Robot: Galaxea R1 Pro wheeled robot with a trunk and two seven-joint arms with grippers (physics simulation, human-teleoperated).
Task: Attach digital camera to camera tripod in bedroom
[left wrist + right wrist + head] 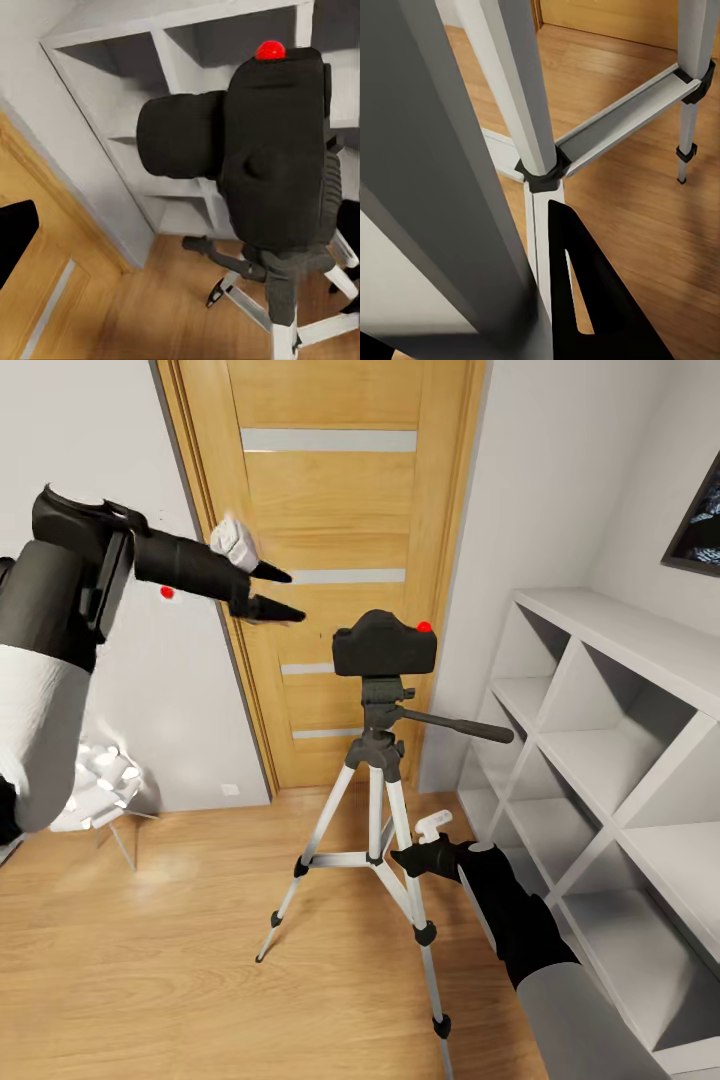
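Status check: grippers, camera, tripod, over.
Left gripper open, empty, just left of the camera. Camera sits on the tripod head. Right gripper down at a tripod leg, grip unclear. Nothing in the way.

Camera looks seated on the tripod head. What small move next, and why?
Probably ease the right gripper away from the camera tripod leg without nudging it. The digital camera sits level on the head, and the left gripper is open and clear of it.

Camera point(383, 644) sits on top of the tripod point(378, 800), in front of the door point(330, 560). Shelf unit point(610, 780) stands to the right; lamp point(100, 785) stands on the floor point(180, 960) to the left.
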